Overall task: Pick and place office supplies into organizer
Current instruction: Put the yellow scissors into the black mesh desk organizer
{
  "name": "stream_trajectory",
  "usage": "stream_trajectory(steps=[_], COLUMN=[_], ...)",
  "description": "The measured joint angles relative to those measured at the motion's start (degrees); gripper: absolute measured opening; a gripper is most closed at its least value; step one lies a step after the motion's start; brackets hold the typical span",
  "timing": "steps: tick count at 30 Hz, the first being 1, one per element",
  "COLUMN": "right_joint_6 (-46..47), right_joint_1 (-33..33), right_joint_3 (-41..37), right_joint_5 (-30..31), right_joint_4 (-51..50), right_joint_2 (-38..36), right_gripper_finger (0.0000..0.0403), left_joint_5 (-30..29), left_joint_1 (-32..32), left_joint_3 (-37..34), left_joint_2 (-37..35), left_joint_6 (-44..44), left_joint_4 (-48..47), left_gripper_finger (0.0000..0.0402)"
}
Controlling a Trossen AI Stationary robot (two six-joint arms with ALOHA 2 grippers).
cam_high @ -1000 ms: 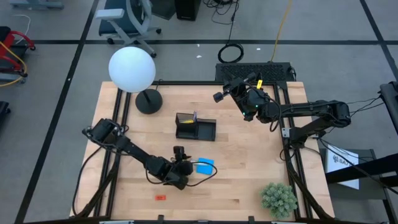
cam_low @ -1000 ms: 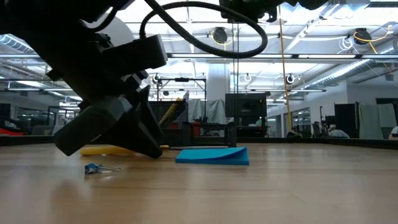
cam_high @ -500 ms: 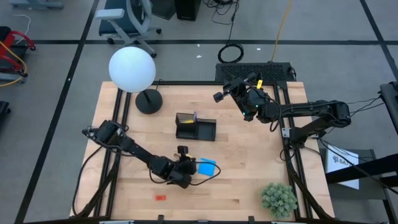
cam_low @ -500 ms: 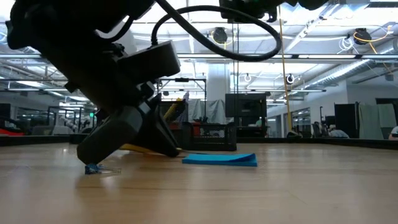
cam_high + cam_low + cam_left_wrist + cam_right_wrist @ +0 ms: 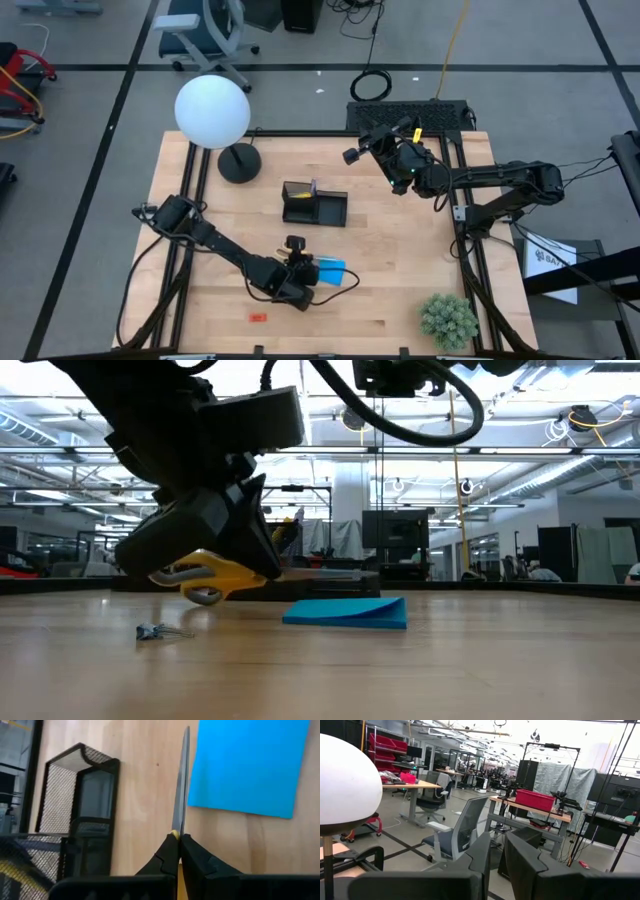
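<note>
Yellow handles catch the eye first: the scissors [image 5: 205, 575] hang clear of the wooden bench [image 5: 400, 260], clamped in the left gripper [image 5: 297, 275], loops drooping low in the low view with daylight showing beneath them. From the left wrist view the blade [image 5: 181, 785] sticks straight out between the closed fingers [image 5: 200, 862], running along the edge of the blue pad [image 5: 247, 765]. That pad lies flat on the bench just beside the gripper, toward the plant side in the high view [image 5: 331, 269], with one edge lifted slightly in the low view [image 5: 345, 611]. Further back on the bench sits the black mesh organizer [image 5: 314, 205], something yellow already standing in one of its compartments, and the wrist view shows its mesh walls [image 5: 75, 815] near the scissors tip. A small red piece [image 5: 258, 318] lies alone near the front edge, and a tiny blue clip [image 5: 152, 631] rests on the wood in front of the left arm. Over at the far corner the right gripper [image 5: 385, 150] hovers high, fingers [image 5: 520, 860] held narrow with nothing between them. The white globe lamp [image 5: 212, 112] and the green plant ball [image 5: 447, 320] sit at opposite corners.
</note>
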Motion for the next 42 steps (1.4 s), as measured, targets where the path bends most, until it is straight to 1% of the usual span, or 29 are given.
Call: stream_trajectory(steps=[5,11,13,18,23,30,35,42], right_joint_6=[-0.02,0.0,-0.02,0.0,0.0,-0.01,0.0,0.0], right_joint_1=[0.01,0.01,-0.01,0.01,0.01,0.0,0.0,-0.01], right_joint_3=[0.0,0.0,0.0,0.0,0.0,0.0,0.0,0.0], right_joint_5=[0.0,0.0,0.0,0.0,0.0,0.0,0.0,0.01], right_joint_4=[0.0,0.0,0.0,0.04,0.04,0.02,0.02,0.02], right_joint_2=[0.0,0.0,0.0,0.0,0.0,0.0,0.0,0.0], right_gripper_finger=[0.0048,0.0048,0.0048,0.0048,0.0048,0.0048,0.0048,0.0048], left_joint_5=[-0.91,-1.8,-1.88,-3.03,-3.98,-4.33,-6.01,-8.28], left_joint_1=[-0.09,-0.17,-0.44,-0.57,-0.63,-1.76,-2.36,-2.37], left_joint_3=[0.03,0.11,0.05,0.08,0.09,0.09,0.11,0.11], left_joint_2=[-0.02,-1.36,-2.47,-5.91,-9.63,-14.55,-17.77,-21.92], left_joint_6=[-2.36,-5.73,-6.17,-6.12,-6.21,-6.57,-6.57,-5.89], left_joint_4=[-3.88,-12.04,-15.52,-20.29,-23.07,-23.33,-25.14,-25.37], left_gripper_finger=[0.0004,0.0002,0.0002,0.0002,0.0002,0.0002,0.0001,0.0001])
